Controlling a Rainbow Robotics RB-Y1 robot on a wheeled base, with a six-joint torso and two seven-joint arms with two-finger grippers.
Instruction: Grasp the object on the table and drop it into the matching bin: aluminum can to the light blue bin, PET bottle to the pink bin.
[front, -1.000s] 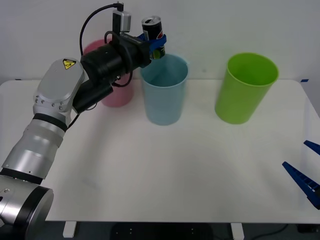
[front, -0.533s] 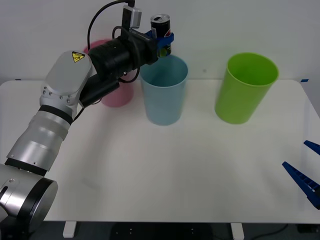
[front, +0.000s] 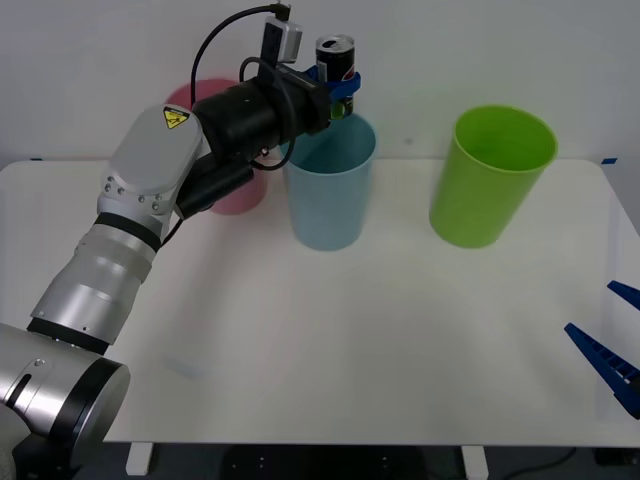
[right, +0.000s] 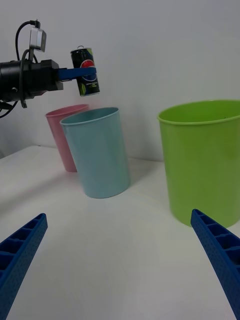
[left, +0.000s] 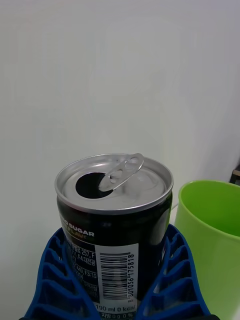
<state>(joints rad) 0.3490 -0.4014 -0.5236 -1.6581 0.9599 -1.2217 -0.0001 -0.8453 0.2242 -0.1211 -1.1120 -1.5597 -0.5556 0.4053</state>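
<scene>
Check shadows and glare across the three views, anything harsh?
Front view: soft shadows beside the light blue bin. Right wrist view: faint shadow on the wall behind the lime green bin. Left wrist view: mild sheen on the aluminum can top, label text readable.

A robotics lab or test room, set up plainly for a sorting trial. A wide white table (front: 330, 340) with rounded corners stands against a bare white wall (front: 450, 50), with no decoration or household furnishing around it. Three plastic bins stand in a row near the wall: a pink bin (front: 235, 190), a light blue bin (front: 328, 190) and a lime green bin (front: 490, 175). A silver and black robot arm (front: 130, 220) with a yellow warning sticker reaches over the table.
</scene>
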